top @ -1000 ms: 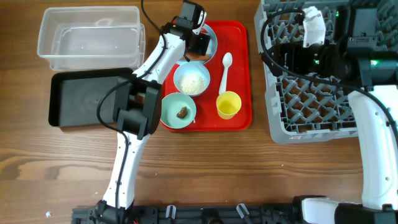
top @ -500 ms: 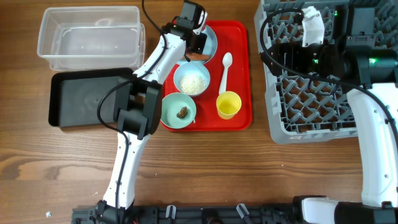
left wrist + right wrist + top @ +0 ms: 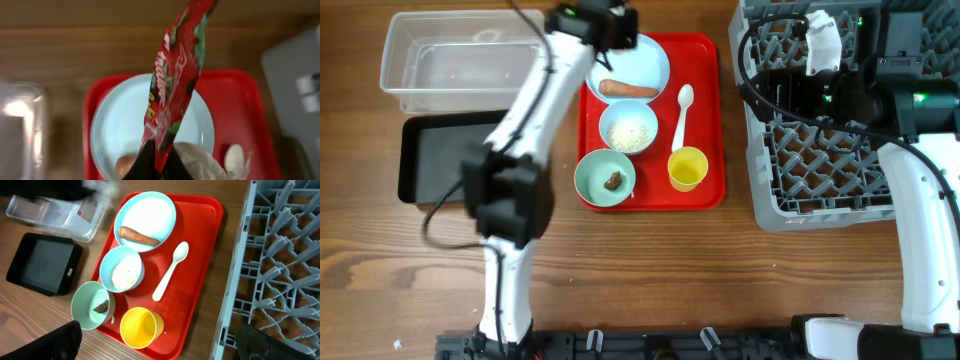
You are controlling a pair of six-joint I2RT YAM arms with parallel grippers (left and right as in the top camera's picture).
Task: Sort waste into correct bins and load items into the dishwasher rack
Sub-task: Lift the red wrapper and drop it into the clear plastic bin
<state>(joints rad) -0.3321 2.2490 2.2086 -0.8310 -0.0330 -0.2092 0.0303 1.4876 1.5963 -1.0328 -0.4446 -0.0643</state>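
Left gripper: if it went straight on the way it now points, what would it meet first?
Probably the light blue plate: the left gripper, shut on the snack wrapper, points down at it, with the crumpled tissue just beside its fingertips. Depth is hard to judge.

Overhead looks straight down on the whole worktop [image 3: 650, 260]. All 3 views share the red tray [image 3: 708, 60]: close beyond the left pincer [image 3: 159, 167], farther below the right wrist.

The left arm [image 3: 535, 90] reaches far out, its left gripper [image 3: 159, 169] pinched tight on the snack wrapper [image 3: 172, 85]. The right arm [image 3: 925, 230] is bent, the right gripper [image 3: 162, 342] wide open.
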